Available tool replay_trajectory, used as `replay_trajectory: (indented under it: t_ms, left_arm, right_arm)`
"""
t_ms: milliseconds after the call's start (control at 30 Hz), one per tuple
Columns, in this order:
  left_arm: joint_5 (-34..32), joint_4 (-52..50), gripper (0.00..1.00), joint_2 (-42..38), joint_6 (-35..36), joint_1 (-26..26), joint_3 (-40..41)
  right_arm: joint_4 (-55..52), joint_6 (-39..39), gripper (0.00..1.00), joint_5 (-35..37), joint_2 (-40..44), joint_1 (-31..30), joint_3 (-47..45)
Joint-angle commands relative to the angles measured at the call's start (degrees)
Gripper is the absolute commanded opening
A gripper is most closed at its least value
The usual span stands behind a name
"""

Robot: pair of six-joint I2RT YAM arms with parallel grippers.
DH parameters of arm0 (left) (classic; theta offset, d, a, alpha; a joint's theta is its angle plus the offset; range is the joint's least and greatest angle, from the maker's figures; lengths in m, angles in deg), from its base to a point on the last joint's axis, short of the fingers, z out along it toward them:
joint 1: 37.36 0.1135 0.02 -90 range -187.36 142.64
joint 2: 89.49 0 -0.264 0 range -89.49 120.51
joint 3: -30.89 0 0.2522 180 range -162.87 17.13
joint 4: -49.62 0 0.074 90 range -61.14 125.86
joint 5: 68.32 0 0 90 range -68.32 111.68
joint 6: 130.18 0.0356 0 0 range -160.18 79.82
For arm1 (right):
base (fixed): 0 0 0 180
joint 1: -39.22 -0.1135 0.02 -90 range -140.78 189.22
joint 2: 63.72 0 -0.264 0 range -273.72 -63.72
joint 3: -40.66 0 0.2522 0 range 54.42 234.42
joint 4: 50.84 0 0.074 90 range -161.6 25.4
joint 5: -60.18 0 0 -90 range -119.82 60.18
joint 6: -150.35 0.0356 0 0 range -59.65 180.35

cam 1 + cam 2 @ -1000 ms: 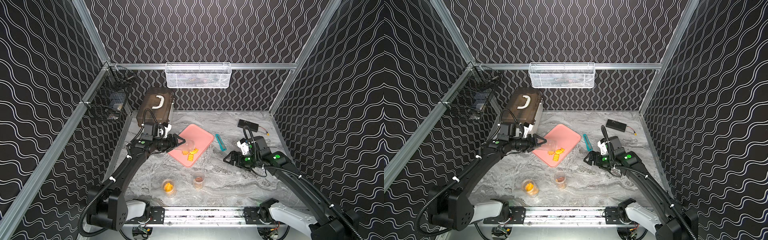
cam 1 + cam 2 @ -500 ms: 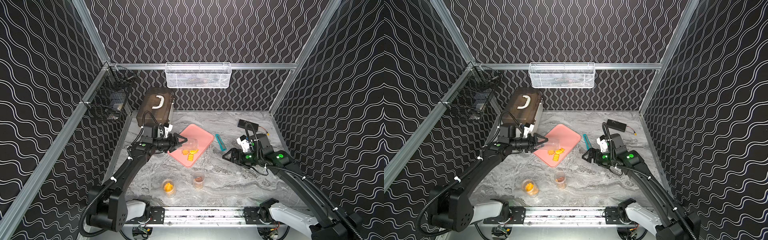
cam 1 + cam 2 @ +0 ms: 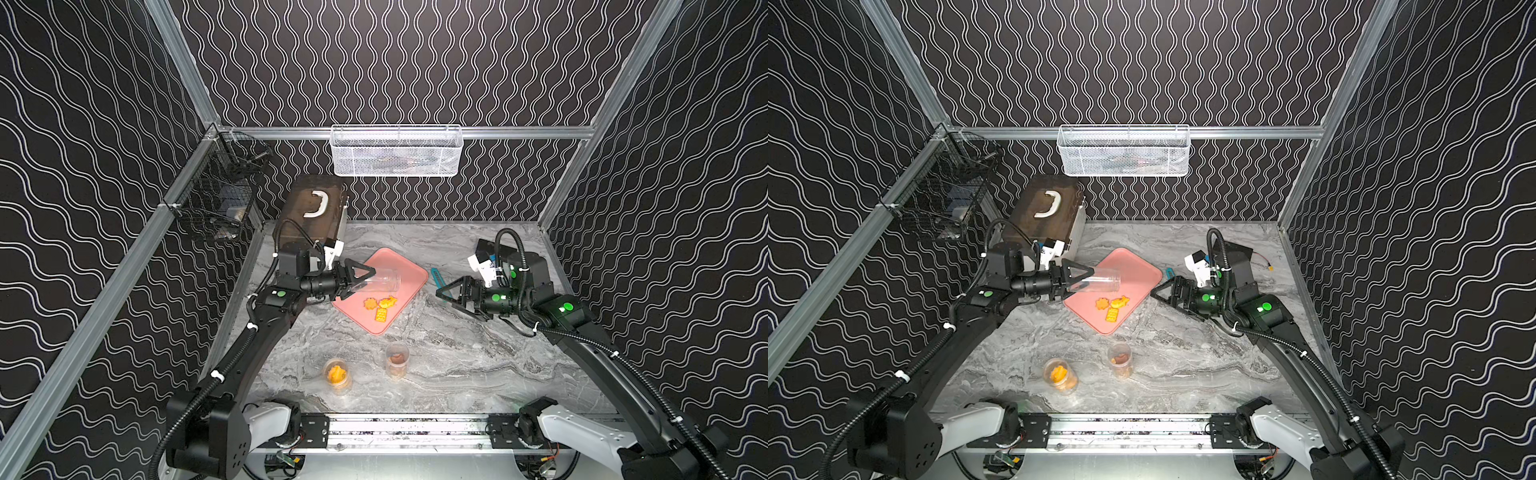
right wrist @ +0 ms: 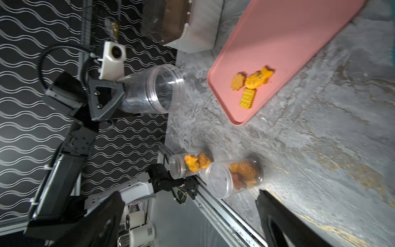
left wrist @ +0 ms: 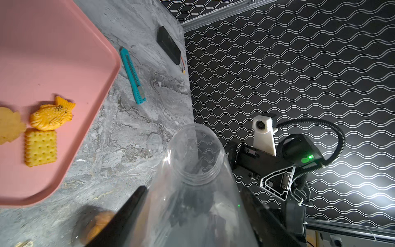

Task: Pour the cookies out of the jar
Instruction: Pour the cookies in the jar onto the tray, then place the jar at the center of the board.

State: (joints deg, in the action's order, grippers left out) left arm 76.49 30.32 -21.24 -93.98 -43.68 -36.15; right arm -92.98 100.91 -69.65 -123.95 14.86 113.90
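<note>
1. The left gripper (image 3: 364, 281) is clamped on the clear jar (image 3: 384, 281) near its closed end. It holds the jar on its side in the air by the left edge of the pink tray (image 3: 395, 259), mouth turned across the tray. The jar looks empty.
2. Three cookies (image 3: 380, 305), a flower, a fish and a dotted cracker, lie touching one another on the tray, toward its front corner.
3. The right gripper (image 3: 448, 300) hangs just off the tray's right edge, jaws spread wide, holding nothing.
4. The jar appears to be light, thin-walled plastic, smooth enough to slip and likely to flex under a hard squeeze. A hold across the body by the base keeps the mouth free. The cookies look brittle.
5. Only the tray's low raised rim would stop a skidding cookie. Bare table lies off the tray's front corner, with two filled jars (image 3: 337, 376) standing well apart from it. A teal knife (image 3: 436, 277) lies just beside the right edge. What looks like a clear lid (image 5: 154, 142) also rests off that side.
</note>
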Motion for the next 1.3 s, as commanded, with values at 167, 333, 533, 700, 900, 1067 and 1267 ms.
replay_trajectory:
  t_ms: [167,333,533,700,900,1067,1267]
  left_arm:
    - [4.88,18.70,0.31,-1.62,-14.09,0.00,3.02]
    - [5.89,30.01,0.32,-1.94,-22.53,-0.37,5.34]
    - [6.29,42.34,0.33,-0.90,-31.13,-1.63,6.85]
    - [5.32,45.22,0.33,0.11,-32.37,-4.13,7.57]
    - [4.00,45.59,0.33,1.01,-31.36,-8.18,6.54]
    - [3.63,47.04,0.34,1.79,-31.67,-10.25,5.90]
    - [2.90,48.71,0.34,2.64,-32.24,-12.11,5.96]
  right_arm:
    - [13.70,7.94,1.00,-9.40,0.02,-0.07,-0.35]
    - [18.78,11.70,1.00,-11.77,-0.78,-0.12,-1.36]
    - [21.20,13.18,1.00,-13.11,-2.01,-0.16,-1.43]
    - [24.09,15.21,1.00,-13.86,-2.50,-0.29,-1.59]
    - [25.22,16.19,1.00,-14.16,-3.89,-0.77,-0.16]
    - [27.19,17.62,1.00,-14.34,-4.36,-1.04,0.00]
    - [27.74,18.24,1.00,-14.14,-4.72,-1.39,0.46]
